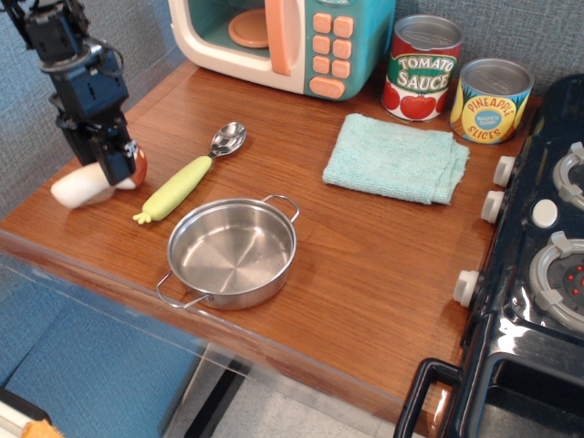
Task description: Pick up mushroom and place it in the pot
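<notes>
The mushroom (77, 188) lies at the far left of the wooden counter, its white stem pointing left and its reddish-brown cap mostly hidden behind my fingers. My gripper (117, 170) comes down from above and is closed around the mushroom where the stem meets the cap. The mushroom sits at or just off the counter surface. The shiny steel pot (232, 253) with two wire loop handles stands empty near the front edge, to the right of the gripper.
A yellow-green-handled spoon (179, 186) lies between the mushroom and the pot. A light blue cloth (395, 158), a tomato sauce can (421, 67), a pineapple can (491, 100) and a toy microwave (283, 36) stand farther back. A black stove (538, 274) borders the right.
</notes>
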